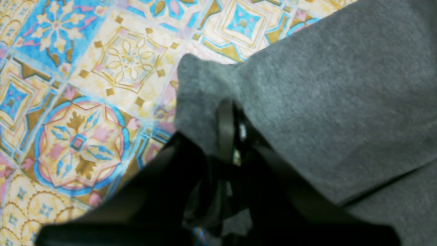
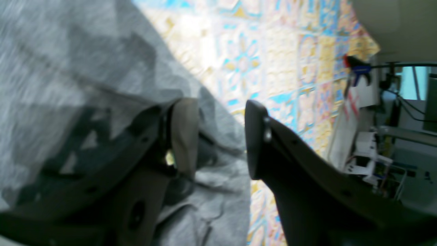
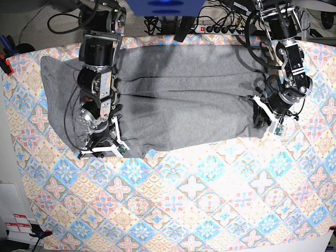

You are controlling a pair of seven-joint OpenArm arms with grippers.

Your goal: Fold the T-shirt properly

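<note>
I see the plain heather-grey knit T-shirt spread across the far half of the surface, on the pastel tile-patterned tablecloth, with both arms at its near edge, one toward each end. My left hand has its jaws pressed together on a pinched-up corner of the grey fabric, which rises from the jaws and runs off to the camera's right. My right hand stands partly open over the shirt's edge: one finger lies on the cloth, the other is over the tablecloth, and it grips nothing.
</note>
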